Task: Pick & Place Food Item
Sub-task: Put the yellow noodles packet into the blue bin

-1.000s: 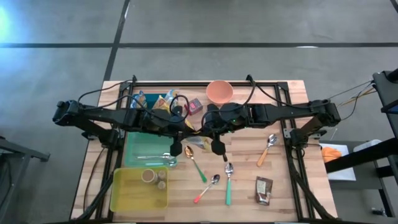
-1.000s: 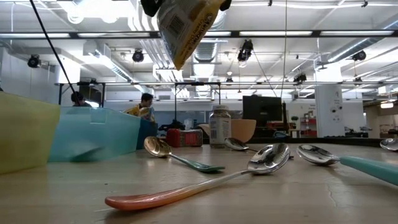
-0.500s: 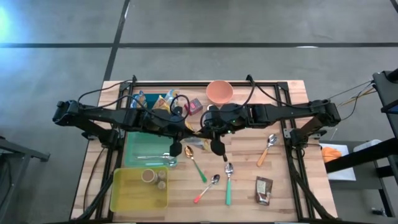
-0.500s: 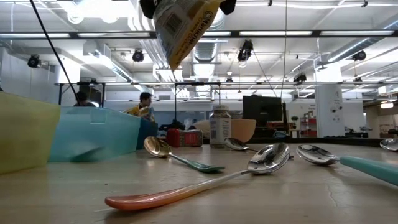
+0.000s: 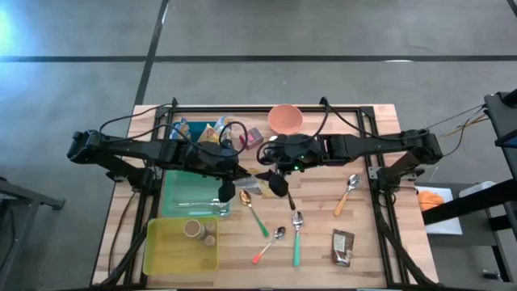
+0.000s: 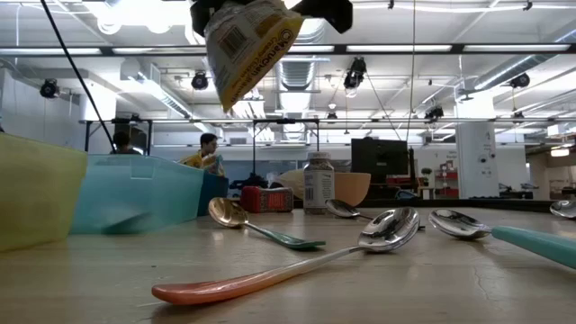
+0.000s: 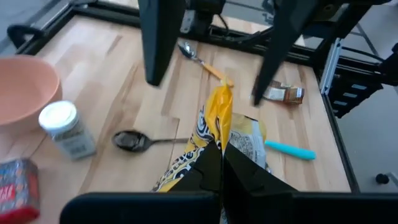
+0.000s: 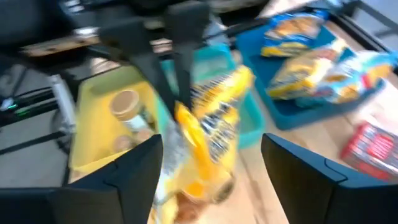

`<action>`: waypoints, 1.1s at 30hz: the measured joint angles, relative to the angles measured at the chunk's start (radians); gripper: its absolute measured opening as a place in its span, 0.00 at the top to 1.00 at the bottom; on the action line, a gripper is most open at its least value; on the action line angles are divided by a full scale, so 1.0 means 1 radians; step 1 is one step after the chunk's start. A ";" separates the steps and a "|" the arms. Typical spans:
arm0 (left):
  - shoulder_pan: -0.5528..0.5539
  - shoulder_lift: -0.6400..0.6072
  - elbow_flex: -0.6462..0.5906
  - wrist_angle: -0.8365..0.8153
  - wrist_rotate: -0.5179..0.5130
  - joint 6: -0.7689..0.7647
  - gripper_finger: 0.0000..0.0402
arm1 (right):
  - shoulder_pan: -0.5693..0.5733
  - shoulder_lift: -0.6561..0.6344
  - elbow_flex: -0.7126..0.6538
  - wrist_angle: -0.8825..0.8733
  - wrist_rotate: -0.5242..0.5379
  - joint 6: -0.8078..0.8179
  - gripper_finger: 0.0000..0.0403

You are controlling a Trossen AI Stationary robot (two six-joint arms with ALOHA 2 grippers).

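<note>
Yellow snack bag (image 7: 217,134) clamped in left gripper (image 7: 219,163), right gripper (image 8: 208,155) spread beside, spoons (image 6: 270,274) below.

Right gripper (image 8: 211,158) fingers spread wide, yellow bag (image 8: 208,134) hanging between them, pinched above by left gripper (image 8: 180,93). Beyond: yellow bin (image 8: 93,134) with a jar (image 8: 124,102), teal bin (image 8: 249,118), blue tray (image 8: 348,102) of snack bags, red pack (image 8: 373,146).

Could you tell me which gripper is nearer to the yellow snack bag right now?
Left. The left gripper is shut on the yellow snack bag, holding it above the table. The right gripper is open just beside it, fingers apart and not gripping.
</note>
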 joint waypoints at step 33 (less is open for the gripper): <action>0.607 -0.118 0.000 -0.827 -0.317 -0.684 1.00 | -0.037 -0.015 -0.007 -0.269 0.093 0.130 0.28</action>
